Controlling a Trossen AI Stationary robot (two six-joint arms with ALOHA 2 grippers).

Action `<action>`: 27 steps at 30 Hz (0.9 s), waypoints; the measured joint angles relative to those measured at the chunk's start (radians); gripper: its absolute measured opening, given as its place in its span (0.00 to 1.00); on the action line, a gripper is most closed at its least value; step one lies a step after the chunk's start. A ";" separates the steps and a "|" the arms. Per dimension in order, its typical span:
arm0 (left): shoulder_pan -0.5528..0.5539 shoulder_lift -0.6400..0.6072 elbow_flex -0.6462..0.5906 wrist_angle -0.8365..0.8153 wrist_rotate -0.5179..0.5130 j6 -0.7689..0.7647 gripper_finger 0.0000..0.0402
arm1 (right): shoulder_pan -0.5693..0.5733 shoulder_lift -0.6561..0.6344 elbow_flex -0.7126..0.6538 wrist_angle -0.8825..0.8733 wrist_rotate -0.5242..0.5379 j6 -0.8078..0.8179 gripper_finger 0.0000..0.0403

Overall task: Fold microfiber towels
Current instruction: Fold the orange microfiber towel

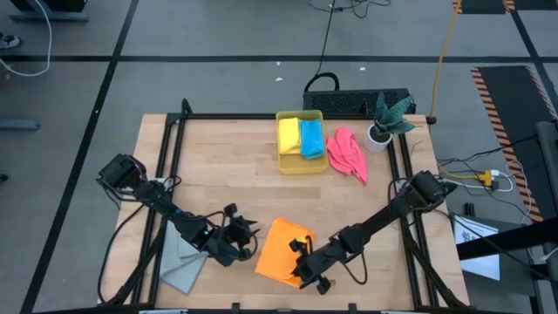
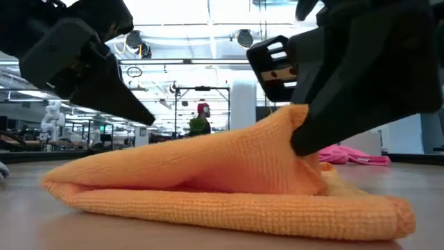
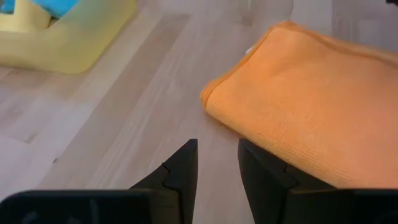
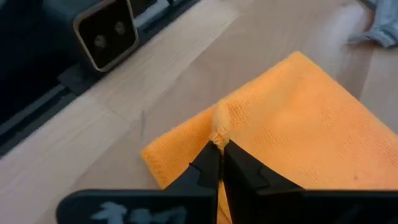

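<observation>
Left claw [image 3: 217, 163] parted, empty, over bench [image 3: 118, 118], beside folded orange towel [image 3: 311, 106]; yellow bin [image 3: 74, 37] farther off.

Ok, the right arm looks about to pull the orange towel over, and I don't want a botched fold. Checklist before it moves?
1. Right gripper shut on orange towel corner: ok.
2. Pinched corner lifted off the table: ok.
3. Left gripper off the cloth, fingers apart: ok.
4. Pink towel out of the way: ok.
5. Both layers caught: cannot tell.
</observation>
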 joint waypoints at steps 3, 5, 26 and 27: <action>0.002 0.006 0.000 0.070 0.019 0.069 0.29 | -0.001 -0.001 0.000 0.004 0.008 -0.001 0.01; 0.008 0.029 0.000 0.164 0.061 0.138 0.29 | -0.002 -0.004 0.000 0.002 0.008 -0.004 0.01; 0.276 0.232 0.004 0.370 0.396 0.201 0.29 | 0.057 -0.005 0.000 -0.149 0.007 0.012 0.01; 0.268 0.227 0.005 0.349 0.383 0.188 0.29 | 0.057 -0.007 0.000 -0.156 0.007 0.015 0.01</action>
